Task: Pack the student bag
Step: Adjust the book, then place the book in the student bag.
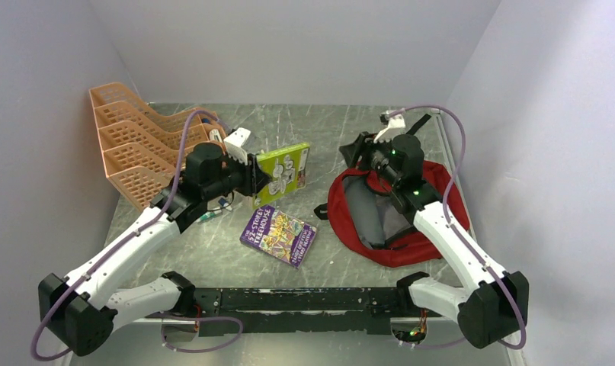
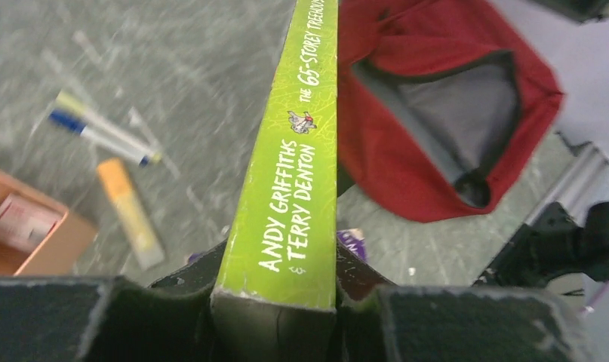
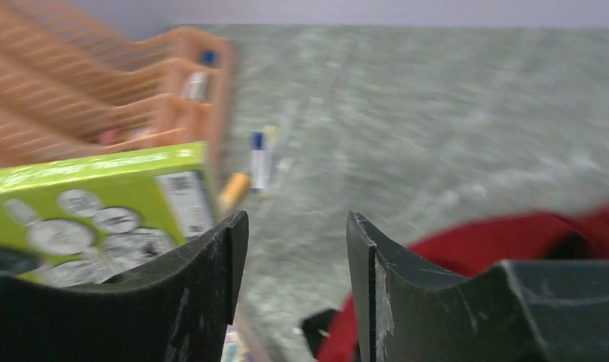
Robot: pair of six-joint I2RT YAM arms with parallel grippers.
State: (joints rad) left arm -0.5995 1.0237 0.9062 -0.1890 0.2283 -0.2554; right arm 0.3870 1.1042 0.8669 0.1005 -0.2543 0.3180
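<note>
**Workspace with one book lifted.** We see an orange plastic slotted tray rack [image 1: 133, 145] standing in the far-left corner of the grey marbled table [image 1: 319, 126]. Just beside its near end lie two white markers with blue and yellow caps [image 2: 97, 130] and an orange-capped stick [image 2: 129, 213], partly under the left arm in the top view. The left gripper [image 1: 256, 180] is clamped on the spine end of a lime-green paperback book [image 1: 283, 171], held clear of the table near its middle, spine uppermost. A purple paperback book [image 1: 278, 235] lies flat toward the near edge, between the arms, apart from the bag.

The large soft red fabric student bag [image 1: 434, 183] lies flat near the right edge. Its long axis runs roughly far to near along that edge, and its grey-lined mouth gapes upward and toward the left edge. The right gripper [image 3: 297, 249] hangs at the bag's far-left rim, fingers parted with nothing between them, partly covering that end of the mouth.
</note>
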